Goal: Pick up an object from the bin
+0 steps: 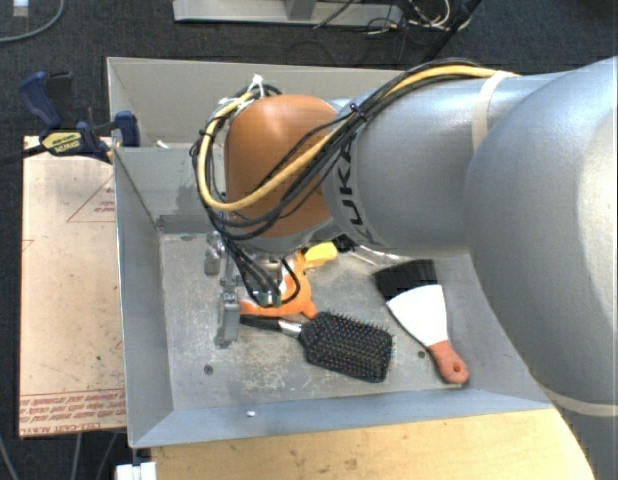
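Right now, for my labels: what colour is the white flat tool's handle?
The white flat tool's handle is salmon-red; camera view.

The big grey robot arm [489, 168] runs off the right edge. It covers the right side and back corner of the grey metal bin [139, 268]. You see just one end of a small yellow piece [322, 252]; the rest is under the arm. The flat orange thing [294, 293] sits partly behind the black cables [251, 268], so you cannot tell what it is. Those cables cross the grey metal gripper [227, 313] too. The black oval hairbrush [347, 346] has a thin handle whose end is hard to make out by the gripper.
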Available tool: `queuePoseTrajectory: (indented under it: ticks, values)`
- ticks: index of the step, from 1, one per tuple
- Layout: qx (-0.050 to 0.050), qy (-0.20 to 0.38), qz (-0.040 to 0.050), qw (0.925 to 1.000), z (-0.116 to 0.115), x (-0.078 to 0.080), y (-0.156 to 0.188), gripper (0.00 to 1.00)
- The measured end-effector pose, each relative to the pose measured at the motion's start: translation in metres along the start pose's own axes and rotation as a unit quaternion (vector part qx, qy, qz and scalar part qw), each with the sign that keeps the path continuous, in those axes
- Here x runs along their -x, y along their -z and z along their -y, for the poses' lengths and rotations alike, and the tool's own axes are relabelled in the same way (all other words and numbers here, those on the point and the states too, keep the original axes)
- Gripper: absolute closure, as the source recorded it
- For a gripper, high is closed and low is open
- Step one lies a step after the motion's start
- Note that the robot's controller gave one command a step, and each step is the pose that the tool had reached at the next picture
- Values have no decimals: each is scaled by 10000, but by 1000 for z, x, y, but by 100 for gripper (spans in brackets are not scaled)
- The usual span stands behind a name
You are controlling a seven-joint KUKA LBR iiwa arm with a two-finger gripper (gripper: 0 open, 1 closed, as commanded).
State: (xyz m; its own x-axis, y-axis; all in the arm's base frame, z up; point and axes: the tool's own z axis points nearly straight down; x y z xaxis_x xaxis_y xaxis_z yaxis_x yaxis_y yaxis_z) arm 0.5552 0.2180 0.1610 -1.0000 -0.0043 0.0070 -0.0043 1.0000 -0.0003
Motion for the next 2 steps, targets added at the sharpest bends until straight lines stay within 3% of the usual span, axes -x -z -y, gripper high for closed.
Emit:
queuePoseTrajectory:
  ticks: [1, 2]
  values:
    - [8, -17, 36, 10000, 1, 2, 5, 0]
    - [19, 356, 38, 9994, 34, 6, -18, 0]
